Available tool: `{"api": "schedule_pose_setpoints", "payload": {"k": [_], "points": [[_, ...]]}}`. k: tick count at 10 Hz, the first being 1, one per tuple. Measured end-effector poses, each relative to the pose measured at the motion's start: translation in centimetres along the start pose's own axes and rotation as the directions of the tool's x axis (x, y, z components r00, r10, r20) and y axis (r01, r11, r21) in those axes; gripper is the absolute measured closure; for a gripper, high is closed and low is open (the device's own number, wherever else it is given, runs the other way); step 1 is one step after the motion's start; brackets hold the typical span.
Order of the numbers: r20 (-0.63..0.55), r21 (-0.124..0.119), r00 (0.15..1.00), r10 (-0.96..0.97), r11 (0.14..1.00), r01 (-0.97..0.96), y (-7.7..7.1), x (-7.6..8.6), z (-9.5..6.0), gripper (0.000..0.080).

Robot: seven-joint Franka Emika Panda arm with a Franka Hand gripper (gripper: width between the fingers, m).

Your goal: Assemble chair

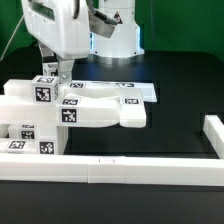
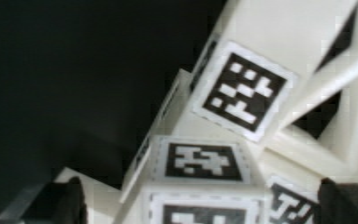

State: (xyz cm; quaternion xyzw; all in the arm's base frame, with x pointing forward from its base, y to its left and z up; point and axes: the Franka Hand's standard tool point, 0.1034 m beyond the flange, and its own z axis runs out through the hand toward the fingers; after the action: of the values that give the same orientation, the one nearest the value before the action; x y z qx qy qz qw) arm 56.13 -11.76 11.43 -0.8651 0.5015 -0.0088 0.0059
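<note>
The chair parts lie at the exterior view's left. A flat white panel [image 1: 100, 110] with tags sits in the middle, a small tagged block [image 1: 45, 92] stands behind it, and tagged legs [image 1: 22, 138] lie in front. My gripper [image 1: 58, 74] reaches down onto the small block. In the wrist view, dark fingertips [image 2: 60, 203] stand on either side of a tagged white part [image 2: 202, 185], with a gap on one side. The jaws look open around it. A larger tagged part [image 2: 247, 90] lies just beyond.
A long plain white rail [image 1: 110, 166] runs along the front and another rail [image 1: 212, 135] along the exterior view's right. The marker board [image 1: 135, 90] lies flat behind the panel. The table is black.
</note>
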Motion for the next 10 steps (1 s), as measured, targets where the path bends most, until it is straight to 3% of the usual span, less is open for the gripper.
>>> {"api": "schedule_pose_setpoints", "payload": {"k": [4, 6, 10], "points": [[0.000, 0.000, 0.960, -0.281, 0.960, 0.281, 0.01, 0.02, 0.00, 0.0151], [0.003, -0.001, 0.884, -0.468, 0.884, 0.468, 0.15, 0.00, 0.05, 0.0151], [0.002, -0.001, 0.754, -0.657, 0.754, 0.657, 0.07, -0.01, -0.03, 0.0151]]}}
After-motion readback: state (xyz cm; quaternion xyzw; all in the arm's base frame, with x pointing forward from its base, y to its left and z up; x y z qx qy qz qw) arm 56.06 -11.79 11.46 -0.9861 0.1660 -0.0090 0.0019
